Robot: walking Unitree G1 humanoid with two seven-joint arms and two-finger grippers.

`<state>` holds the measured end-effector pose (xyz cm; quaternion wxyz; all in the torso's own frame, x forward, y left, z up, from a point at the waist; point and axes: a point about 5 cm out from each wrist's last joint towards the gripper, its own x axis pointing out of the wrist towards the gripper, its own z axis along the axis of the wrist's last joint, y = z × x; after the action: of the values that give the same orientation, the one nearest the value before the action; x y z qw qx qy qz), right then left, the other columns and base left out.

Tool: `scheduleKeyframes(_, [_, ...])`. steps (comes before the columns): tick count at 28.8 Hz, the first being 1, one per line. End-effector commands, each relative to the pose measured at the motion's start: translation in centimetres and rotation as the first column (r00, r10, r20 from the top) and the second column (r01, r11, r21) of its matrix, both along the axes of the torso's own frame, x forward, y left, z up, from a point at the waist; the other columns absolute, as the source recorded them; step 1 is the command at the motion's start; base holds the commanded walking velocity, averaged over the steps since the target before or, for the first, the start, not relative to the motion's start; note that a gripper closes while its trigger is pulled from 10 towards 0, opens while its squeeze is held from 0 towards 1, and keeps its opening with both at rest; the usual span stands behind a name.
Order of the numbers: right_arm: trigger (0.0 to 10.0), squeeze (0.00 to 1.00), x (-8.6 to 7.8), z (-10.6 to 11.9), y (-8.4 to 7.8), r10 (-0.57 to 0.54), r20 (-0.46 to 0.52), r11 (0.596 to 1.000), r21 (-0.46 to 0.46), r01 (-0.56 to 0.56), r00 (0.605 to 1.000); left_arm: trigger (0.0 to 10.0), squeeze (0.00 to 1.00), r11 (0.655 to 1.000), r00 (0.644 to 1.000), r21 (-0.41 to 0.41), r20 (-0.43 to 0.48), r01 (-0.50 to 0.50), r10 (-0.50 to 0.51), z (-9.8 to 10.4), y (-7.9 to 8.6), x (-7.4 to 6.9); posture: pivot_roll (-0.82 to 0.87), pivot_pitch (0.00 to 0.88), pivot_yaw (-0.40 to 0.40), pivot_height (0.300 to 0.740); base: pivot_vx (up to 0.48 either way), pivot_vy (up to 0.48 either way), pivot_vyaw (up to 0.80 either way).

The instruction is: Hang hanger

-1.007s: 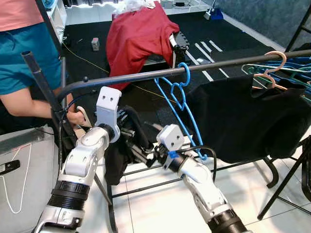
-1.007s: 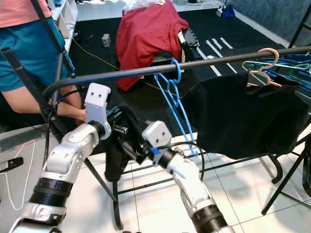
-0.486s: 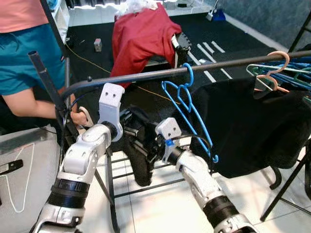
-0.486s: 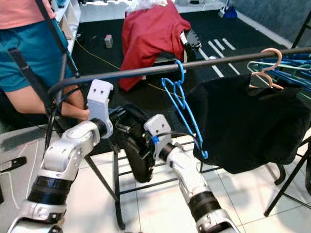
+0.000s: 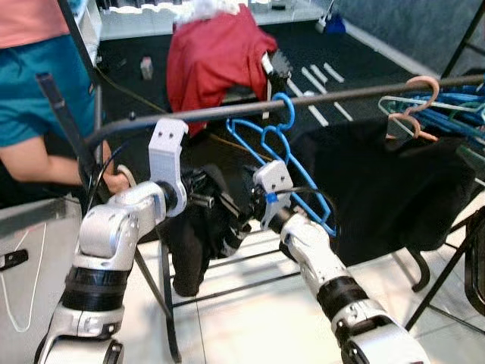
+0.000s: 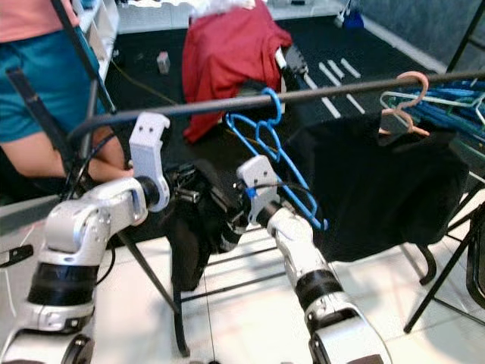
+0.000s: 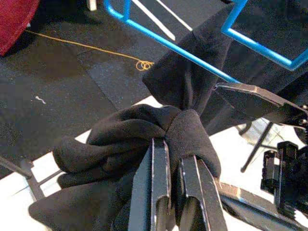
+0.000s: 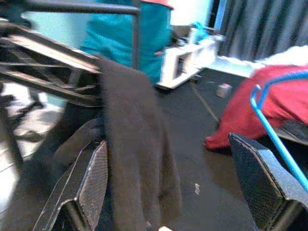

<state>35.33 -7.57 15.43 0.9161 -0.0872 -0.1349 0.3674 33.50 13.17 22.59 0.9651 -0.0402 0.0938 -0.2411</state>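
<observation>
A blue hanger (image 5: 282, 144) hooks over the black rail (image 5: 356, 92), its lower bar slanting down to the right. A black garment (image 5: 189, 250) droops in a bunch below the rail's left part. My left gripper (image 7: 174, 168) is shut on a fold of this garment (image 7: 144, 130). My right gripper (image 8: 168, 187) stands wide open, facing the hanging black cloth (image 8: 130, 144) from the other side; one of its fingers (image 7: 260, 103) lies just beside the bunch. The right wrist (image 5: 273, 182) sits against the blue hanger's lower part.
A person in teal shorts (image 5: 38, 83) stands at the left, one hand (image 5: 117, 182) on the rack's frame. Another black garment (image 5: 394, 189) hangs on a pink hanger (image 5: 417, 98) to the right, with several blue and green hangers (image 5: 455, 106) beyond. A red cloth (image 5: 212, 53) covers a chair behind.
My right arm has moved across, bringing its wrist beside the blue hanger and its gripper to the black bunch. The blue hanger has swung. The left gripper keeps its hold.
</observation>
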Motion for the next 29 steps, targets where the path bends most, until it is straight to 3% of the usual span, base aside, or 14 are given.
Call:
scheduleKeyframes(1, [10.0,0.0,-0.4,-0.9,-0.1,0.0,0.012,0.998,-0.064,0.001,1.0,10.0,0.0,1.0,0.997,-0.011,0.071,-0.023,0.024,2.5,1.2,0.0,0.0,0.171,0.017,0.74,0.0,0.0,0.0])
scheduleKeyframes(3, [10.0,0.0,-0.4,-0.9,-0.1,0.0,0.012,0.998,-0.064,0.001,1.0,10.0,0.0,1.0,0.997,-0.011,0.071,-0.023,0.024,2.5,1.2,0.0,0.0,0.171,0.017,0.74,0.0,0.0,0.0])
scheduleKeyframes(4, [10.0,0.0,-0.1,-1.5,-1.0,-0.109,0.014,0.988,-0.112,0.11,0.994,10.0,0.0,1.0,0.997,-0.004,0.07,-0.025,0.025,2.8,1.6,0.0,0.0,0.17,0.014,0.74,0.0,0.0,0.0])
scheduleKeyframes(5, [10.0,0.0,-0.1,-1.5,-1.0,-0.109,0.014,0.988,-0.112,0.11,0.994,10.0,0.0,1.0,0.997,-0.004,0.07,-0.025,0.025,2.8,1.6,0.0,0.0,0.17,0.014,0.74,0.0,0.0,0.0])
scheduleKeyframes(6, [10.0,0.0,0.2,-1.9,-1.6,-0.176,-0.014,0.977,-0.121,0.173,0.984,10.0,0.0,0.999,0.997,0.016,0.067,-0.034,0.033,2.8,2.0,0.0,0.0,0.167,0.016,0.74,0.0,0.0,0.0])
scheduleKeyframes(13, [10.0,0.0,0.1,-1.6,-1.8,-0.169,-0.07,0.986,-0.027,0.167,0.983,10.0,0.0,0.992,0.994,0.094,0.074,-0.086,0.079,2.4,2.9,0.3,-0.02,0.177,0.025,0.74,0.0,0.0,0.0])
scheduleKeyframes(14, [10.0,0.0,-0.4,-1.4,-1.7,-0.111,-0.086,0.993,0.04,0.115,0.99,10.0,0.0,0.988,0.991,0.107,0.077,-0.115,0.108,2.5,3.3,0.6,-0.03,0.17,0.035,0.74,0.0,0.0,0.0])
scheduleKeyframes(15, [10.0,0.0,-1.5,-2.1,-1.9,0.013,-0.136,0.993,0.118,0.003,0.991,10.0,0.0,0.993,0.994,0.082,0.076,-0.087,0.08,3.2,2.9,0.6,-0.04,0.173,0.026,0.74,0.0,0.0,0.0])
scheduleKeyframes(17, [10.0,0.0,-1.7,-2.4,-1.9,0.046,-0.16,0.989,0.143,-0.023,0.986,10.0,0.0,0.994,0.995,0.081,0.079,-0.07,0.064,3.3,2.8,0.5,-0.04,0.173,0.026,0.74,0.0,0.0,0.0])
scheduleKeyframes(19, [10.0,0.0,-2.7,-2.5,-1.3,0.202,-0.201,0.961,0.23,-0.155,0.959,10.0,0.0,0.994,0.993,0.091,0.104,-0.064,0.054,3.2,2.6,0.5,-0.05,0.161,0.02,0.74,0.0,0.0,0.0])
scheduleKeyframes(25, [10.0,0.0,-4.3,-2.5,-1.3,0.335,-0.225,0.926,0.258,-0.276,0.915,10.0,0.0,0.991,0.986,0.071,0.133,-0.116,0.106,3.2,2.6,1.2,-0.07,0.155,0.004,0.74,0.0,0.0,0.0])
scheduleKeyframes(28, [10.0,0.0,-4.5,-3.1,-2.0,0.308,-0.242,0.941,0.222,-0.256,0.92,10.0,0.0,0.992,0.984,0.036,0.139,-0.119,0.113,3.8,2.4,1.4,-0.07,0.16,0.003,0.74,0.0,0.0,0.0])
scheduleKeyframes(29, [10.0,0.0,-4.1,-3.5,-2.4,0.244,-0.227,0.963,0.174,-0.208,0.943,10.0,0.0,0.995,0.986,0.016,0.138,-0.101,0.097,4.1,2.0,1.3,-0.08,0.147,0.0,0.74,0.0,0.0,0.0])
